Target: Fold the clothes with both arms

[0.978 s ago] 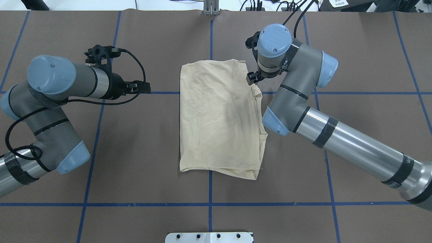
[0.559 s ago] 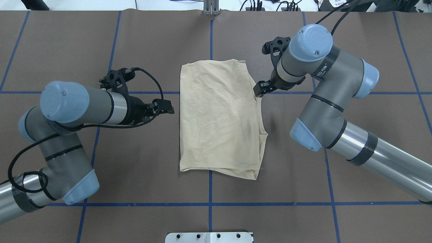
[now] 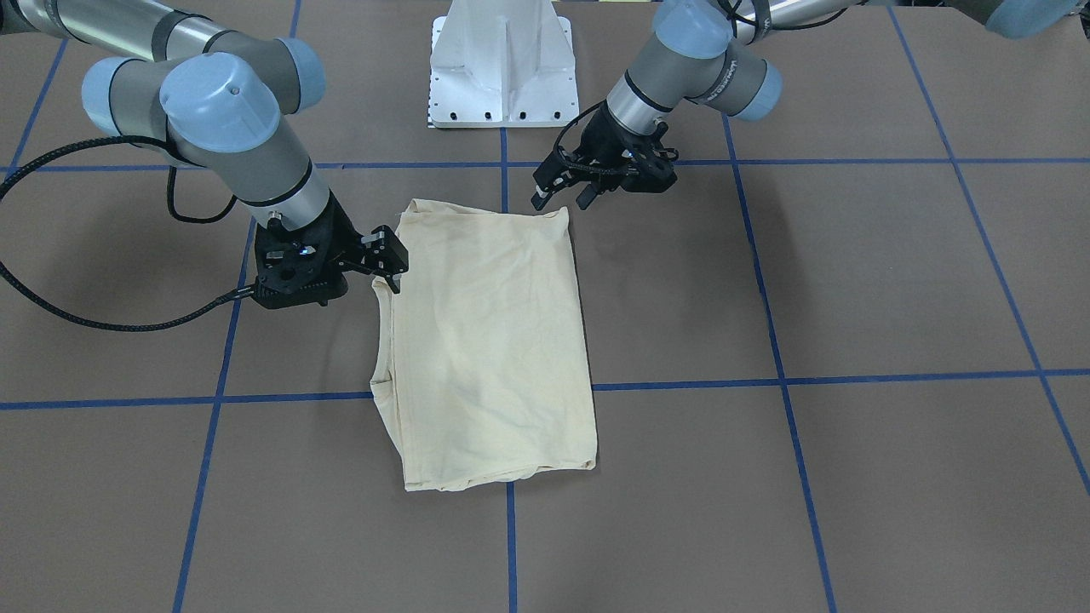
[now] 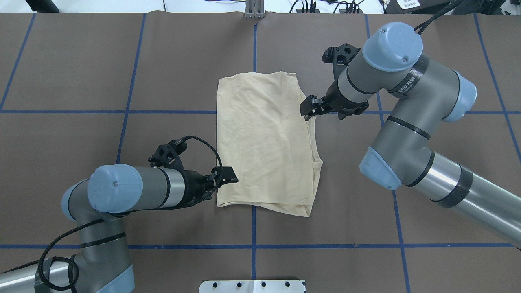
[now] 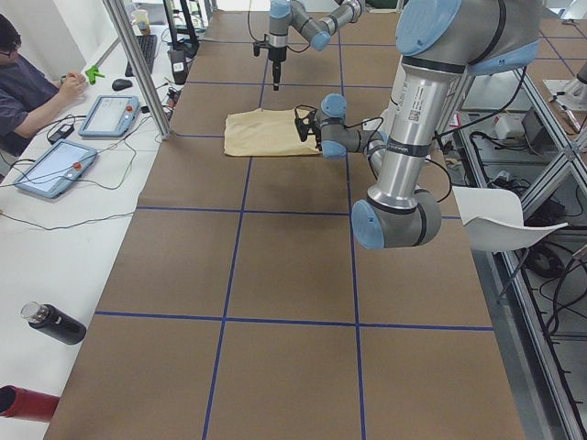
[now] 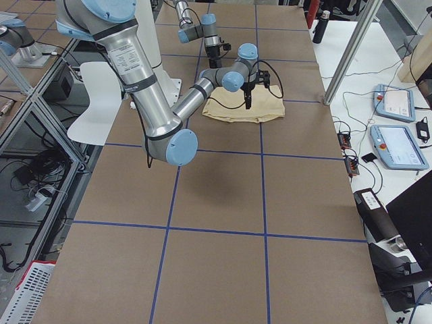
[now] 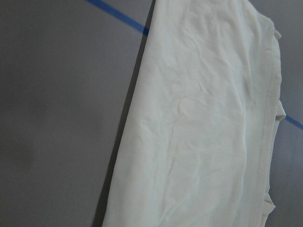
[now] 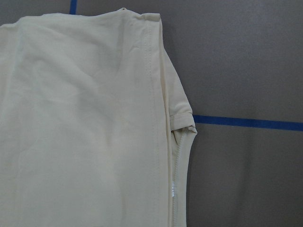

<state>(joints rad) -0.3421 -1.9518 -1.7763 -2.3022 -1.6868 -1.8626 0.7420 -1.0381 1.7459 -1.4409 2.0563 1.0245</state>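
Observation:
The cream-yellow shirt (image 4: 264,138) lies folded into a long rectangle in the middle of the table, plain side up, with its print hidden. It also shows in the front view (image 3: 490,340). My left gripper (image 4: 228,176) is open, low at the shirt's near-left corner; in the front view (image 3: 564,194) its jaws stand apart. My right gripper (image 4: 308,109) looks open and hovers at the shirt's right edge, as the front view (image 3: 389,258) also shows. The left wrist view shows the shirt (image 7: 199,132) and the right wrist view shows its hemmed edge (image 8: 80,132); no fingers show in either.
The table is brown with blue tape lines (image 4: 252,246). The white pedestal base (image 3: 502,60) stands at the robot's side. In the left side view an operator (image 5: 27,82) sits at a bench with tablets (image 5: 110,115), beside a metal post (image 5: 138,69).
My left arm has swung toward the robot's side, carrying its gripper from left of the shirt down to its near-left corner. My right gripper shifted slightly along the shirt's right edge as its arm drew back right.

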